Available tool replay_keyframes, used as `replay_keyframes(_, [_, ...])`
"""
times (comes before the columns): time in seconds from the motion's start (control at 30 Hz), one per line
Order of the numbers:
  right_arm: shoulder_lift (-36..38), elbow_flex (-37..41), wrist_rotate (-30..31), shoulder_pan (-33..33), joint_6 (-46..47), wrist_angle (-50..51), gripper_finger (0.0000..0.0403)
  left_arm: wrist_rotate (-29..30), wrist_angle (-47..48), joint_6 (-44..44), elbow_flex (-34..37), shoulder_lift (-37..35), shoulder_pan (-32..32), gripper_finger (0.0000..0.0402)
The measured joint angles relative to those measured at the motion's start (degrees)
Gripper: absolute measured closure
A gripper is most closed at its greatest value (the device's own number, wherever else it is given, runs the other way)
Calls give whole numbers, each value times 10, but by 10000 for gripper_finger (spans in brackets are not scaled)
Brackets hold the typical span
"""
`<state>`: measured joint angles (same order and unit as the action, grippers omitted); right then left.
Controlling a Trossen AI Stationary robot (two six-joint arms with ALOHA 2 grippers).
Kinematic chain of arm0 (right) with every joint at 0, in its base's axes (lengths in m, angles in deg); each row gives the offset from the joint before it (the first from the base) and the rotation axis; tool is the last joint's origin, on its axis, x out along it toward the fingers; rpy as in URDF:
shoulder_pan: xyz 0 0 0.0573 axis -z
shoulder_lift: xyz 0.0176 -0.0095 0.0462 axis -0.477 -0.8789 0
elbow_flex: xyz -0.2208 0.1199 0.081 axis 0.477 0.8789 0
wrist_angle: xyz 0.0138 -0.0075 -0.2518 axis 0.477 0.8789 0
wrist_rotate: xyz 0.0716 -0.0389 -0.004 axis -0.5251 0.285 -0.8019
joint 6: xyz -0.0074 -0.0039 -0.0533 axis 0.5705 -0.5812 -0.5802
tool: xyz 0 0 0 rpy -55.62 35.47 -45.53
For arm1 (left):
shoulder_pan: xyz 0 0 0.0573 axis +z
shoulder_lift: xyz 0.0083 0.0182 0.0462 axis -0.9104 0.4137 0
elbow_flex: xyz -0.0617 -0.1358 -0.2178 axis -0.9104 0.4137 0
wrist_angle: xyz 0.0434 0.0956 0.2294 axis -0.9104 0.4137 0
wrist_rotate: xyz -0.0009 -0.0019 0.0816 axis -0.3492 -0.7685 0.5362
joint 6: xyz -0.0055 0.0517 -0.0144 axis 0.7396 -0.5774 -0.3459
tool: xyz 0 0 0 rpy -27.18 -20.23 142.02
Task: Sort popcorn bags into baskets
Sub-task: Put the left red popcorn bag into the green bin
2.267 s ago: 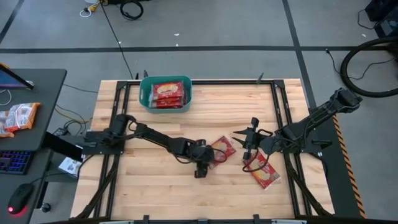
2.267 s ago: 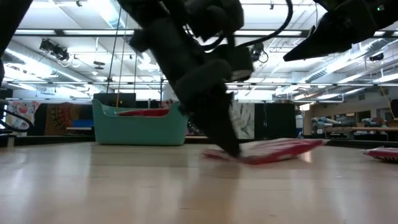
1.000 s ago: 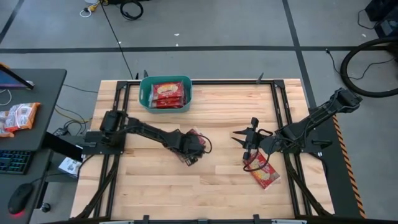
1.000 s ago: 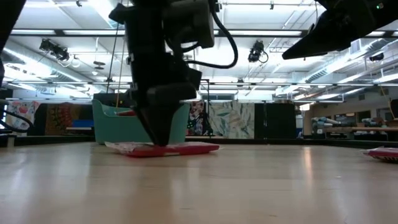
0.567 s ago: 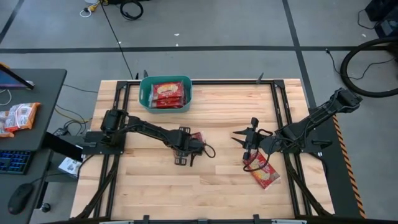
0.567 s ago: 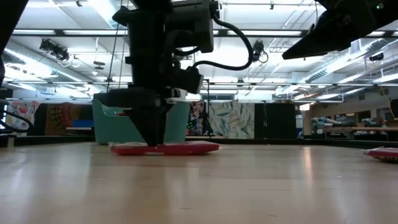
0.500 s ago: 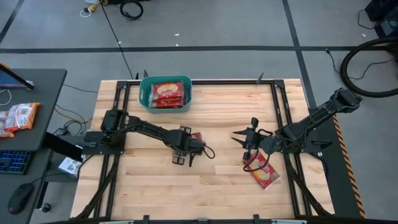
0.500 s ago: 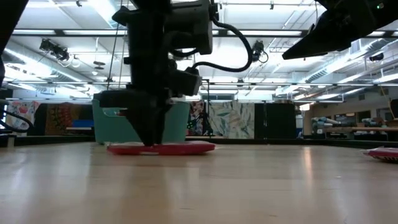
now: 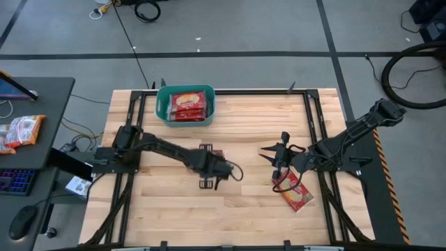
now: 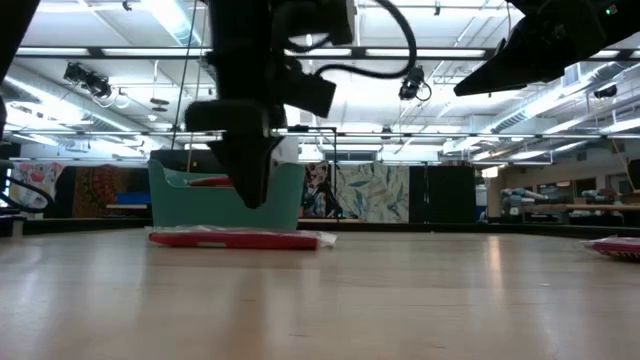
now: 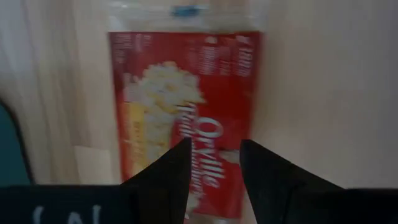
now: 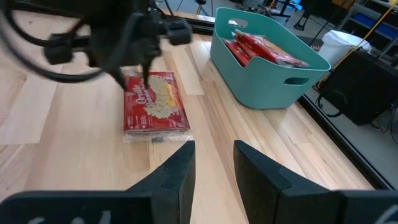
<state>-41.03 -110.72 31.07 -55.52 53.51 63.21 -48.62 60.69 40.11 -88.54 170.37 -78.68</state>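
High view is showing the left gripper [image 9: 206,183] hanging over the middle of the wooden table [image 9: 244,209], just in front of a red popcorn bag [image 9: 214,153] that is lying flat on the boards. Low view is putting that gripper [image 10: 250,195] above the bag [image 10: 235,239], its tips clear of the packet and nothing between them; left wrist view is showing the two dark fingers [image 11: 171,174] standing a little apart over the bag [image 11: 186,118], label side up, not clamping it. Teal basket [image 9: 185,104] is sitting near the far edge of the table, left of centre, with red bags [image 9: 188,106] already lying inside; the loose bag is sitting between the basket and the left gripper, apart from the basket. Right gripper [image 9: 281,155] is waiting over the right half of the table, fingers [image 12: 177,171] slightly apart and empty in the right wrist view. Another red bag [image 9: 295,193] is lying on the table just in front of the right gripper, well apart from the basket. More packets [image 9: 19,132] are resting on a dark desk [image 9: 42,90] left of the table.
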Motion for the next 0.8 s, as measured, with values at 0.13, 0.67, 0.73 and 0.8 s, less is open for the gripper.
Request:
replay_keyframes(0.13, [0, 0, 0, 0, 0, 0, 288, 48, 0, 43, 0, 0, -36, 258])
replay_keyframes(0.67, [0, 0, -2, 0, 6, -5, 288, 122, -39, 81, 37, 17, -61, 174])
replay_keyframes(0.73, [0, 0, -2, 0, 4, -5, 288, 125, -42, 68, 37, 17, -62, 173])
replay_keyframes(0.8, [0, 0, -2, 0, 4, -4, 288, 126, -44, 67, 37, 20, -61, 173])
